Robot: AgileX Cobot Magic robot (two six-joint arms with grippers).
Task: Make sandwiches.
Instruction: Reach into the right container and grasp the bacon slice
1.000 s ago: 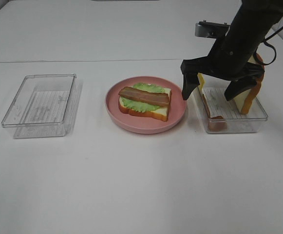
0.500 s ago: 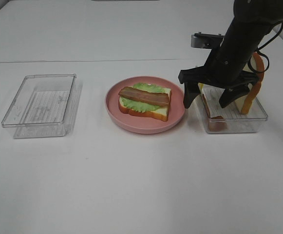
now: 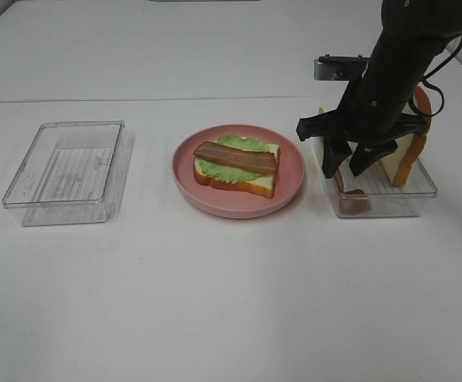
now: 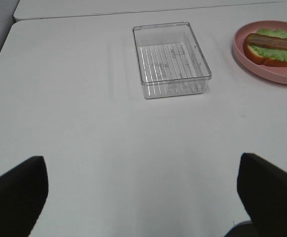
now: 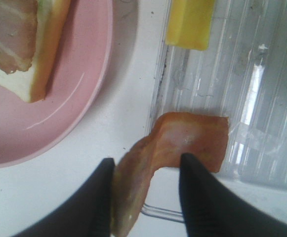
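On the pink plate (image 3: 238, 205) lies a bread slice (image 3: 260, 185) with green lettuce (image 3: 229, 170) and a brown bacon strip (image 3: 235, 157) on top. My right gripper (image 3: 343, 170) reaches down into the right clear tray (image 3: 390, 203). Its jaws stand partly closed on either side of a second bacon strip (image 5: 183, 140) that hangs over the tray's wall. One finger (image 5: 101, 202) touches the strip; the other stands a little apart. Yellow cheese (image 5: 190, 22) and an upright bread slice (image 3: 404, 156) are in that tray. My left gripper (image 4: 141, 165) is open and empty above bare table.
An empty clear tray (image 3: 64, 171) stands on the left of the white table; it also shows in the left wrist view (image 4: 172, 59). The plate's rim (image 5: 91, 94) lies close beside the right tray's wall.
My right gripper has lowered into the right tray and its jaws have narrowed around the bacon strip. The plate, the stack and the left tray have not moved.
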